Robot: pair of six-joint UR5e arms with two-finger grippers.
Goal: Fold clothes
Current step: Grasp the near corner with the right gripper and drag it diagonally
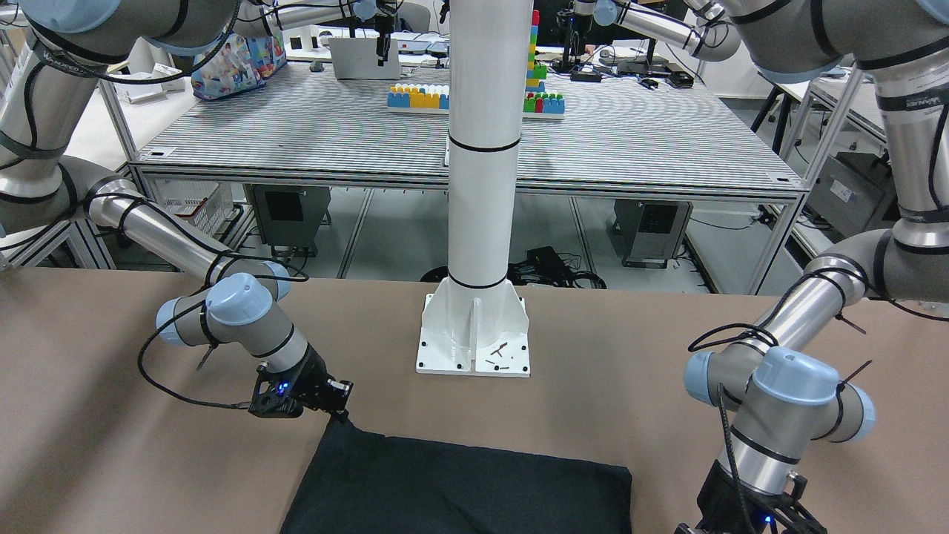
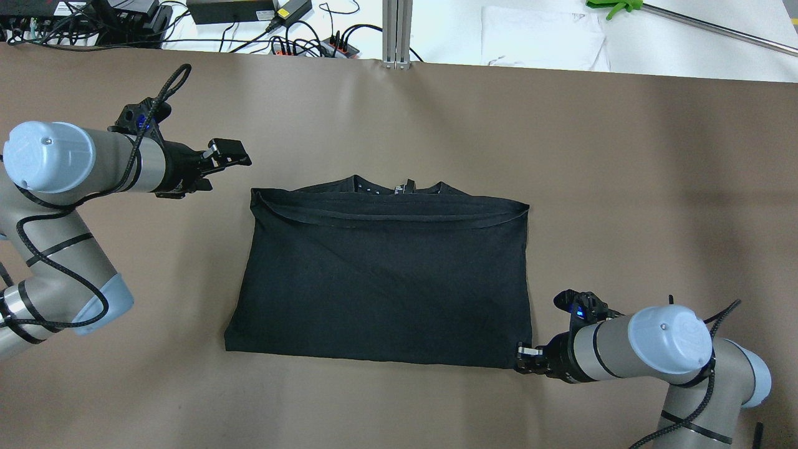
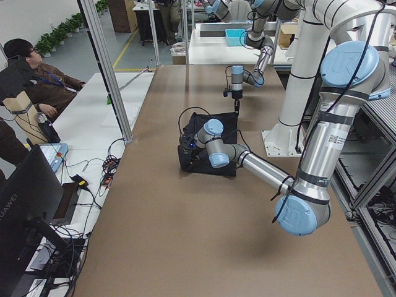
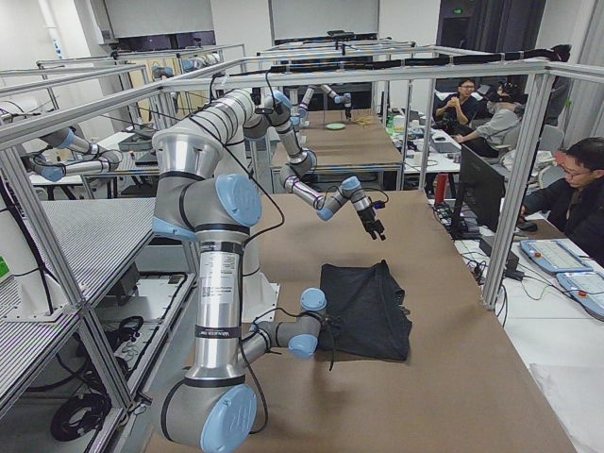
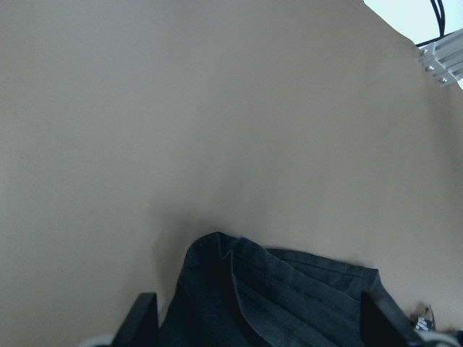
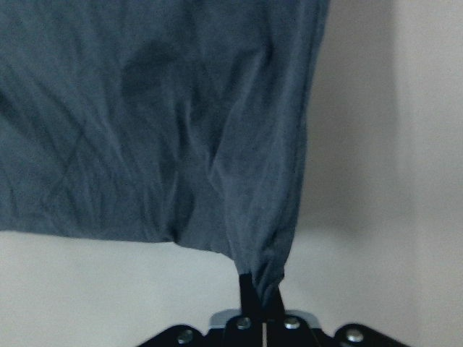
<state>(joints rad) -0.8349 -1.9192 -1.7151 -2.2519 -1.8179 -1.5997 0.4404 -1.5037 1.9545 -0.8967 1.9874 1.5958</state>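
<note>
The clothes (image 2: 380, 274) are one black garment lying flat on the brown table, folded into a wide rectangle with the collar at its far edge. My right gripper (image 2: 521, 360) is at the garment's near right corner. In the right wrist view its fingers (image 6: 249, 289) are shut on a bunched bit of that corner. It shows at the same corner in the front view too, as right gripper (image 1: 338, 412). My left gripper (image 2: 232, 154) hovers open just beyond the far left corner, not touching it. The left wrist view shows that corner of the clothes (image 5: 275, 296) between its spread fingers (image 5: 142, 318).
The white pillar base (image 1: 474, 337) stands on the table on the robot's side of the garment. Cables and power bricks (image 2: 249, 19) lie beyond the table's far edge. People sit at desks (image 4: 566, 189) past the far side. Brown table (image 2: 623, 187) lies bare on all sides of the garment.
</note>
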